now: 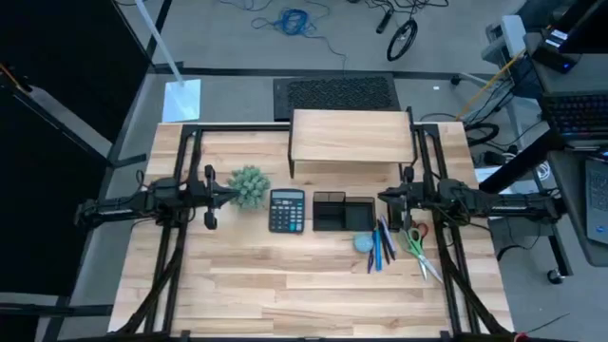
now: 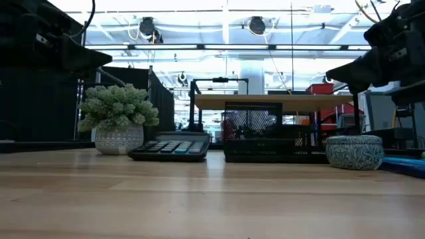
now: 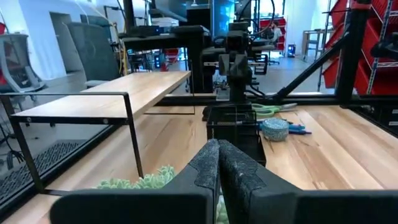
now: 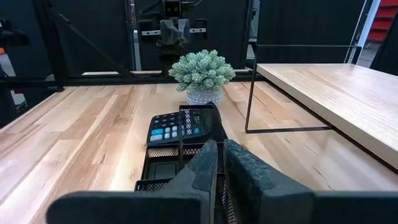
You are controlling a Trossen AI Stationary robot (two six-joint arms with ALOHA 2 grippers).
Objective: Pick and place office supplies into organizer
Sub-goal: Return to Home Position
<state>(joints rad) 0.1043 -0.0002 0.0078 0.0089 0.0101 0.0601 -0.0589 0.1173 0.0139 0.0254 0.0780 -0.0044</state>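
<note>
High view, with 12 o'clock taken as the table's (image 1: 285, 294) far edge. I read the left gripper (image 1: 224, 197) at about 9 o'clock from the table's middle, held above the wood, its tip just beside the potted fuzzy green plant (image 1: 250, 186). In its wrist view the two dark fingers (image 3: 239, 177) lie pressed together, with nothing between them.

The right gripper (image 1: 385, 198) sits opposite at about 3 o'clock, also held above the table, its tip near the right end of the black mesh organizer (image 1: 331, 198). Its fingers (image 4: 245, 171) are drawn in to a thin slit and grip nothing.

The organizer stands just past the middle, towards 1 o'clock, in front of the wooden shelf riser (image 1: 350, 138). The black calculator (image 1: 287, 210) lies just beside it at its 9 o'clock, between it and the plant.

The office supplies rest on the bare table outside the organizer:
- The round blue-grey tin (image 1: 365, 242) is at its 5 o'clock corner, just beside it.
- The blue and dark pens (image 1: 380, 249) lie bunched next to the tin.
- The scissors (image 1: 418, 249) with red and green handles lie at 3 o'clock of the pens, blades pointing towards 5 o'clock.
</note>
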